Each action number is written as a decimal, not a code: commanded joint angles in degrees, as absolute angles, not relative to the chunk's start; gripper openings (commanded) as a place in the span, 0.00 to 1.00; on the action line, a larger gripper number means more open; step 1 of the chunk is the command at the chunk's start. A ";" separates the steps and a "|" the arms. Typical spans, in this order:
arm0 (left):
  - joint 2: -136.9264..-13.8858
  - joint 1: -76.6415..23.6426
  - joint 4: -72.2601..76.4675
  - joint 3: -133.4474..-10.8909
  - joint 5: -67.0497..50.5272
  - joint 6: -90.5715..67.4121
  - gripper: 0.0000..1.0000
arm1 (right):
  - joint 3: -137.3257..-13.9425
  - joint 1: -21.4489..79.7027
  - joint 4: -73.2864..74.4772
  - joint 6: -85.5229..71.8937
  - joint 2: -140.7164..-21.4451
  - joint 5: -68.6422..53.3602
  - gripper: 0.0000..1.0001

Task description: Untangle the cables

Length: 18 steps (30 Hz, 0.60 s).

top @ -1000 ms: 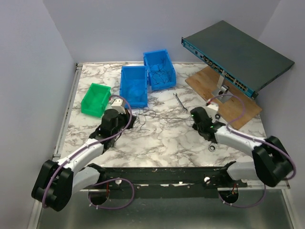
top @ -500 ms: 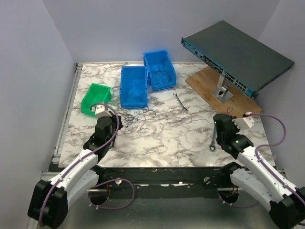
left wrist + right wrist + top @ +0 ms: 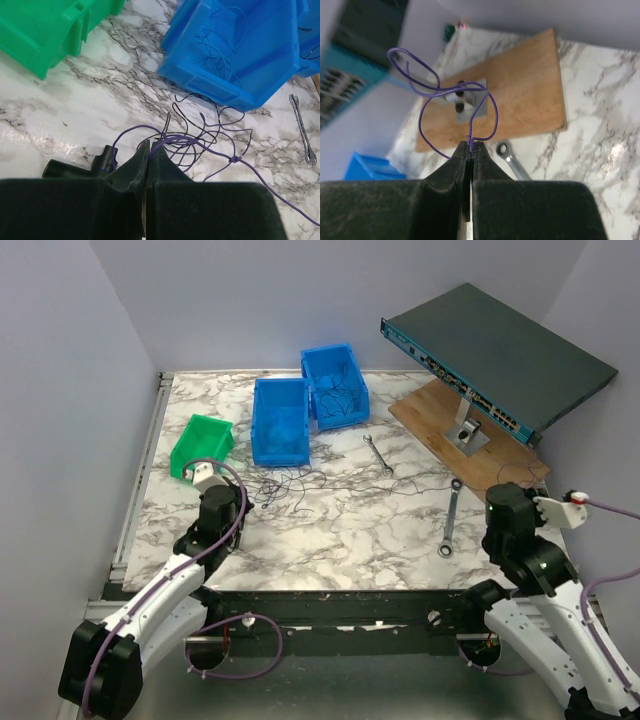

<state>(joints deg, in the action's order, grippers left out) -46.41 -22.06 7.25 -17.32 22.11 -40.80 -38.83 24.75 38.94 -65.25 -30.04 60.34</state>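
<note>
The cables (image 3: 290, 485) lie as a loose tangle of thin purple and dark wires on the marble table (image 3: 340, 540), in front of the blue bins. My left gripper (image 3: 240, 502) sits at the tangle's left edge. In the left wrist view the left gripper (image 3: 150, 145) is shut on a purple strand of the cables (image 3: 195, 140), and a small knot (image 3: 234, 160) shows further along. One thin strand runs right across the table to my right gripper (image 3: 494, 504). The right gripper (image 3: 471, 145) is shut on that purple strand, which loops (image 3: 427, 90) above the fingertips.
A green bin (image 3: 200, 448) and two blue bins (image 3: 280, 420) (image 3: 335, 385) stand at the back left; the far one holds more wires. Two wrenches (image 3: 378, 454) (image 3: 450, 518) lie on the marble. A network switch (image 3: 500, 355) stands on a wooden board (image 3: 470, 440) at the right.
My right arm has lifted and moved out to the right, drawing its strand out across the table. The left arm drew back to the left, then stayed still. Both grippers stayed shut.
</note>
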 commanded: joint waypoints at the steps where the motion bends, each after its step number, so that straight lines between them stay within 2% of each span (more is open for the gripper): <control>1: -46.91 -21.10 4.66 -18.02 25.83 -43.60 0.00 | -46.54 24.58 51.37 -72.94 -27.06 72.78 0.01; 6: -48.71 -20.67 3.57 -18.72 26.18 -44.61 0.00 | -49.68 24.61 55.93 -75.54 -22.92 77.18 0.01; 11: -48.96 -20.25 3.65 -18.85 25.66 -44.78 0.00 | -50.11 24.59 50.96 -66.34 -19.75 77.17 0.01; 15: -48.60 -20.30 7.30 -18.38 21.07 -41.16 0.00 | -47.31 24.61 38.17 -49.79 -19.29 67.70 0.01; 18: -49.00 -20.26 12.34 -18.08 12.44 -35.65 0.00 | -45.33 24.56 34.10 -45.80 -20.47 59.53 0.01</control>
